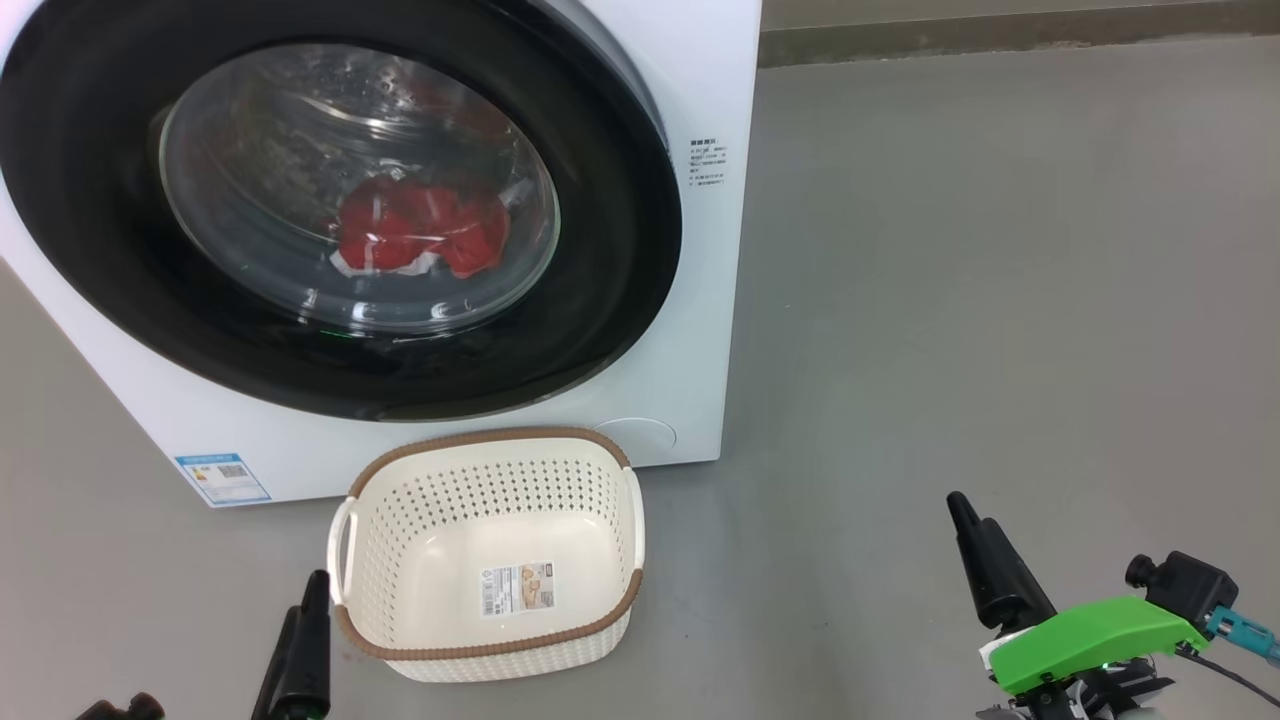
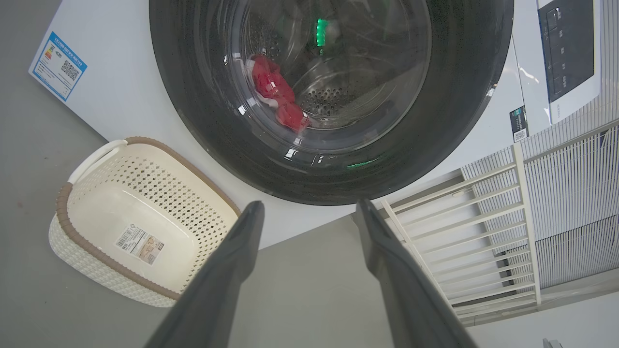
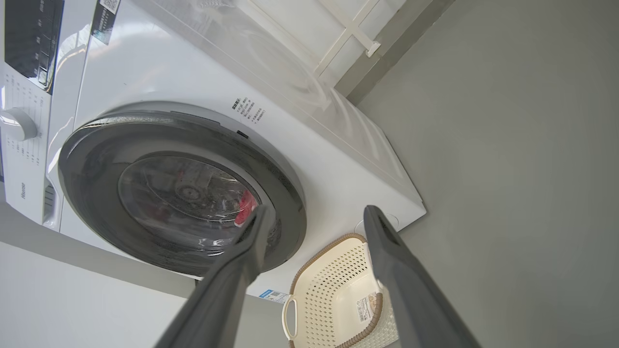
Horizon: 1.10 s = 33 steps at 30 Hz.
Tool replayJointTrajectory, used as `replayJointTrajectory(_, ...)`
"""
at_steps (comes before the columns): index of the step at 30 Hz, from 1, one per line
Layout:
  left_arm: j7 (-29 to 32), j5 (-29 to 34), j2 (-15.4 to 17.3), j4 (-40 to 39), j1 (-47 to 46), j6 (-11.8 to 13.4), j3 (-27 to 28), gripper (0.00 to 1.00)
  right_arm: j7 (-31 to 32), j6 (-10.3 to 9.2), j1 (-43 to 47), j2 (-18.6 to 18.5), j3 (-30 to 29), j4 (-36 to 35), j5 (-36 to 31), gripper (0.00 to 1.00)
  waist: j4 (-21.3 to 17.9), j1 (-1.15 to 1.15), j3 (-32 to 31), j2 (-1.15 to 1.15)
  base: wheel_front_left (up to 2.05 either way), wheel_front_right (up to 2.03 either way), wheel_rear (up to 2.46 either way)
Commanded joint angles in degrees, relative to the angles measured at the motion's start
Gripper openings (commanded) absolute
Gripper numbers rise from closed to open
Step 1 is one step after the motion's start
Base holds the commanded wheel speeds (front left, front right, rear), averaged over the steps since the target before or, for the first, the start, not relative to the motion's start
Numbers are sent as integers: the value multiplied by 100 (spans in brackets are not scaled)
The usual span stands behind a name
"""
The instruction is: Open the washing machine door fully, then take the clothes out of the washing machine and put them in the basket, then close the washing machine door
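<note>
The white washing machine (image 1: 705, 330) fills the upper left of the head view. The washing machine door (image 1: 625, 250), black-rimmed with a glass bowl, lies shut against its front. Red clothes (image 1: 420, 230) with a bit of white show through the glass inside the drum. The cream basket (image 1: 487, 438) stands empty on the floor just before the machine. My left gripper (image 2: 309, 205) is open, low and left of the basket, with one finger (image 1: 303, 650) near its left handle. My right gripper (image 3: 319, 210) is open, with a finger (image 1: 990, 570) far right of the basket over bare floor.
Grey floor (image 1: 950, 300) spreads to the right of the machine. A white slatted rack (image 2: 532, 217) stands beside the machine. The control panel (image 2: 570, 48) sits at the machine's top. A blue label (image 1: 222, 480) marks its lower left corner.
</note>
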Motion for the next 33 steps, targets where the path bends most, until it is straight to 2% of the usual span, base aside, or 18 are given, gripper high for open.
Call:
replayJointTrajectory(1,-54,172,94,-200,-121,-20,111,100,-62,-1,-294,-60,104,-180,-174,100,-1,0,0,0,0,0,0)
replayJointTrajectory(11,-224,922,100,-314,-126,-24,219,100,-230,-2,-371,-75,236,-315,-983,100,-33,-1,13,0,0,0,0)
replayJointTrajectory(33,-596,2509,136,-461,-125,1,291,100,-601,-2,-562,-109,401,-395,-2307,100,-89,-1,36,0,0,0,0)
